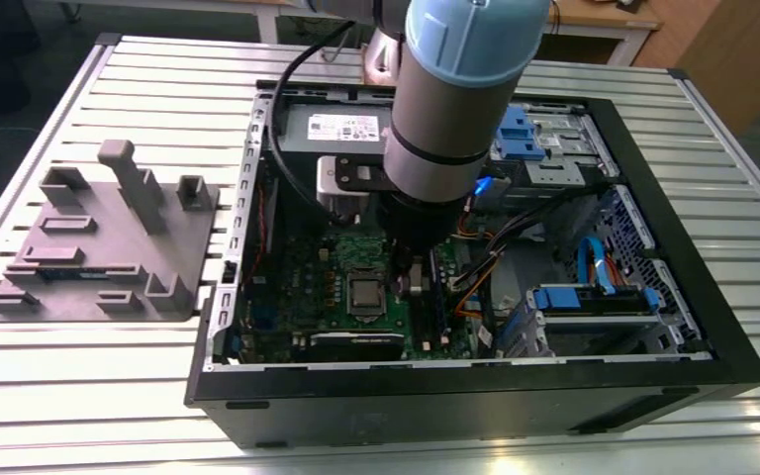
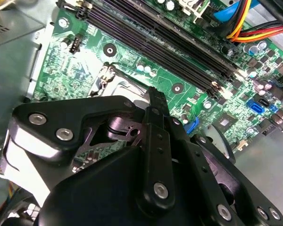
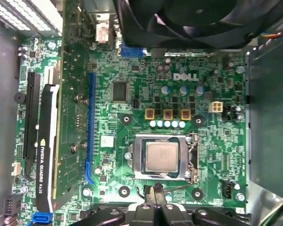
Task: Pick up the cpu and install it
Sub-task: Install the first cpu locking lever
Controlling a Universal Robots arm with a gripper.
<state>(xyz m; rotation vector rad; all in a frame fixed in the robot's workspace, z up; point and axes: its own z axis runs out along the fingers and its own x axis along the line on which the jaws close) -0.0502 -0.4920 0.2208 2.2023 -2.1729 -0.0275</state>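
We see the grey robot arm [image 1: 453, 109] reaching down into the open black computer case [image 1: 486, 396], which lies on its side on the slatted metal tabletop [image 1: 90, 396]. The small flat square cpu with its shiny silver-grey metal top [image 3: 162, 157] sits in the metal-framed socket [image 3: 194, 157] on the large green circuit board [image 3: 198, 70]; in the exterior view it shows as a pale square [image 1: 365, 293] near the middle of the board [image 1: 304, 287], just beside the arm's lower end on the exterior view's left. The black hand [image 3: 156, 195] hangs over the board just beside the socket's edge, apart from the cpu. In both wrist views its dark fingers [image 2: 156, 101] appear pressed together with nothing between them. On the tabletop, towards the exterior view's left of the case, stands a grey plastic fixture with upright pegs [image 1: 103, 247]. A black graphics card [image 3: 43, 165] stands in a slot well apart from the socket.
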